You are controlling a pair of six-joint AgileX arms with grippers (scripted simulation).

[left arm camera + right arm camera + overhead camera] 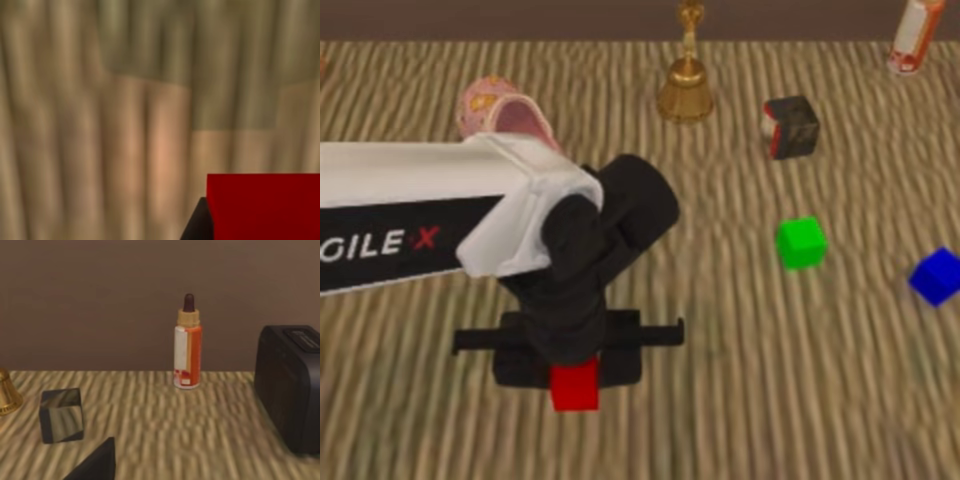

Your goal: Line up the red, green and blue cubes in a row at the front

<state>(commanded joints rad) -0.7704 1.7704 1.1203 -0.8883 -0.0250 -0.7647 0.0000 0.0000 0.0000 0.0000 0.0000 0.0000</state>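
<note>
The red cube (575, 387) sits low near the front left of the table, with my left gripper (575, 378) shut on it from above. In the left wrist view the red cube (263, 206) fills the corner, and one dark fingertip (197, 225) presses against its side. The green cube (801, 243) rests on the mat right of centre. Further right, at the table's edge, lies the blue cube (936, 276). My right gripper is outside the top view; its wrist view shows one dark fingertip (97, 462) set well aside, with nothing held.
A black box with a red and white side (791, 127) stands behind the green cube. At the back are a gold bell (685, 90), a dropper bottle (912, 38) and a pink object (495, 108). A black appliance (290, 385) stands near the right arm.
</note>
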